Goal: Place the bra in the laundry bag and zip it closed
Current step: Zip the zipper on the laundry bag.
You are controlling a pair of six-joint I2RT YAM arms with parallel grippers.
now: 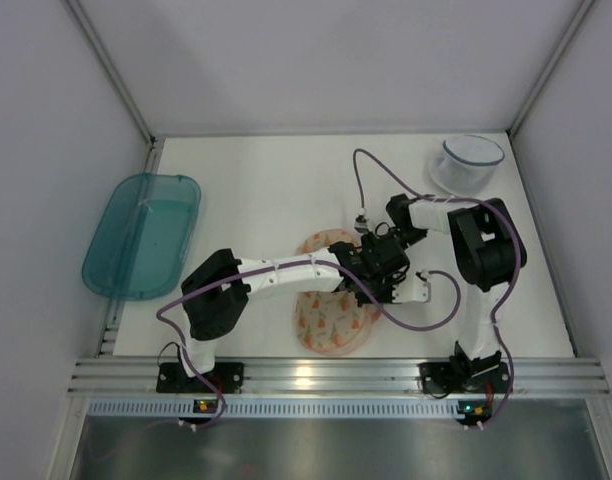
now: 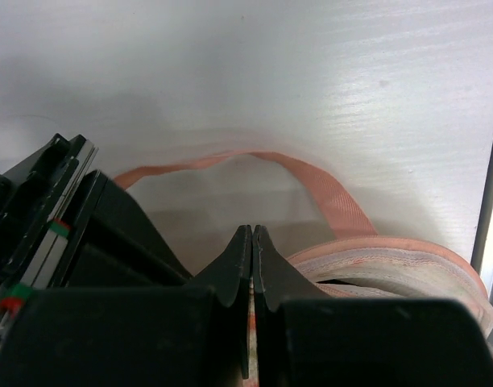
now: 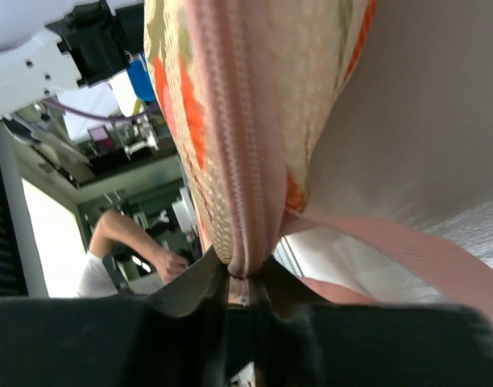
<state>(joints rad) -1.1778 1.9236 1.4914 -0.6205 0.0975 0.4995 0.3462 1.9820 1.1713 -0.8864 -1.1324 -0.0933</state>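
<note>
Zip edging [image 3: 240,161], pink and toothed, runs into my right pincer [image 3: 245,284], clenched on its end to draw the cream-peach triangle-printed clamshell laundry bag [image 1: 328,322] closed. My left pincer [image 2: 252,234] is clenched beside the pink loop [image 2: 331,197], steadying, I judge. Black bra unseen, presumably inside.

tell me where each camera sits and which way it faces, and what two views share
top external: above and behind the arms, looking down on the white table; whole left arm and right arm show.
left wrist: low over the table, facing the cream-peach triangle-print fabric laundry bag and its pink webbing loop; shut left gripper shows.
right wrist: looking along the bag's pink zip; right gripper pinches its end.
shared: both wrist views show the pink loop.
</note>
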